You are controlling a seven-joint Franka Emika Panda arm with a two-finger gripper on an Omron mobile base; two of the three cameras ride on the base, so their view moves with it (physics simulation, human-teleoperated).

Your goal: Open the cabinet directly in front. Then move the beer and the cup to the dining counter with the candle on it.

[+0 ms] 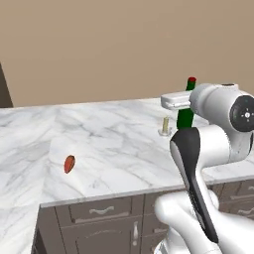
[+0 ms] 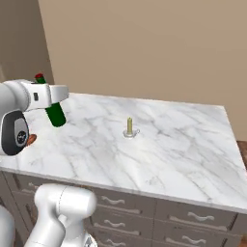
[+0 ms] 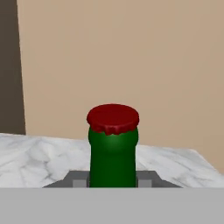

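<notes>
Glossy green glass beer (image 3: 113, 157), polished grey-veined white marble dining counter (image 2: 183, 144).

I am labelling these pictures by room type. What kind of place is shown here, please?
Most likely a rendered home kitchen or dining area: a wide white marble counter over dark drawers with silver handles, a small candle standing on it, and a green beer bottle in the robot's gripper.

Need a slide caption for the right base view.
Pincer holds the beer over the dining counter, left of the candle.
</notes>
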